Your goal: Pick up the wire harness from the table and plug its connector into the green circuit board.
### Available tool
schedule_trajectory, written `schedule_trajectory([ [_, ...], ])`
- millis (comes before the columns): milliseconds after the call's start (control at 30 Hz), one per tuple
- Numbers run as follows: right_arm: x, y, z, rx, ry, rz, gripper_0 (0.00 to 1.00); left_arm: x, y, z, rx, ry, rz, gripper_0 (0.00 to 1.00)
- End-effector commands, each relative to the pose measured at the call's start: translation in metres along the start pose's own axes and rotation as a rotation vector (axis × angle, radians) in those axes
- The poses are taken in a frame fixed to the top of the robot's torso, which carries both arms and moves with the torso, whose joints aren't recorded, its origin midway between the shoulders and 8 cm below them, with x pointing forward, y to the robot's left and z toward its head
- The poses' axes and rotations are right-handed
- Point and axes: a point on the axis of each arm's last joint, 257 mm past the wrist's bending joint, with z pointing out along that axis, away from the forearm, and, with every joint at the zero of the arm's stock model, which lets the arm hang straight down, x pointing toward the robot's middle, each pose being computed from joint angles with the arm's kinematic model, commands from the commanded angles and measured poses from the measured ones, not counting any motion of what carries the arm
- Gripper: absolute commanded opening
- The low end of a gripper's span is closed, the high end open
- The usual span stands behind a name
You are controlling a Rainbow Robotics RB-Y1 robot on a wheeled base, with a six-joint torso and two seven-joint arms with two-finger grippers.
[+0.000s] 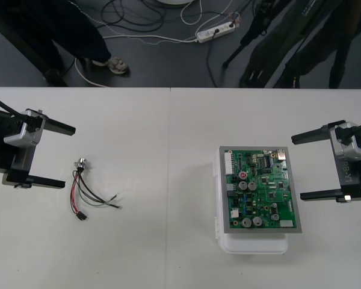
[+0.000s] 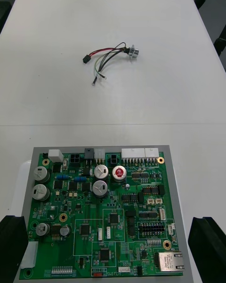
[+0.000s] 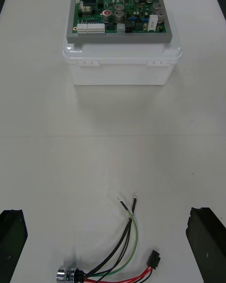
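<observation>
**Front view:** We are holding our left gripper at the frame's left edge and our right gripper at its right edge. Both have their black fingers spread wide and are gripping nothing. The small wire harness of red, black and green strands is lying on the plain light table at lower left, just beside the left gripper. It is well apart from the green circuit board on its white plastic base at lower right.

**Right wrist view:** The board is sitting between our spread fingers, with the harness lying beyond it.

**Left wrist view:** The harness is resting between our open fingers, its small black plug unplugged.

We are judging that the thin wires could slip or snag if the fingers close on loose strands, and that a plug gripped crooked could miss its header.
</observation>
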Motion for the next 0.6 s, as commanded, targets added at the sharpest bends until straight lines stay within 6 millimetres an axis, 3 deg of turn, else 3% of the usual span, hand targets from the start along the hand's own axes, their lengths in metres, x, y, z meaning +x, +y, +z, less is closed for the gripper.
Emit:
schedule_trajectory([
  [33, -0.003, -0.009, -0.007, 0.034, -0.002, 0.029, 1.00, 0.007, -0.017, -0.003, 0.055, 0.049, 0.059, 1.00],
  [233, -0.003, -0.009, -0.007, 0.034, -0.002, 0.029, 1.00, 0.007, -0.017, -0.003, 0.055, 0.049, 0.059, 1.00],
  [267, 0.009, 0.007, 0.010, -0.002, -0.025, 0.096, 1.00, 0.007, -0.017, -0.003, 0.055, 0.049, 0.059, 1.00],
  [400, 0.024, 0.009, 0.023, -0.012, 0.013, 0.121, 1.00, 0.007, -0.017, -0.003, 0.055, 0.049, 0.059, 1.00],
  [433, 0.028, 0.009, 0.026, -0.014, 0.028, 0.116, 1.00, 0.021, -0.039, 0.014, 0.097, 0.026, -0.015, 1.00],
  [600, 0.025, 0.003, 0.021, 0.004, 0.034, 0.097, 1.00, 0.025, -0.044, 0.016, 0.103, 0.022, -0.031, 1.00],
])
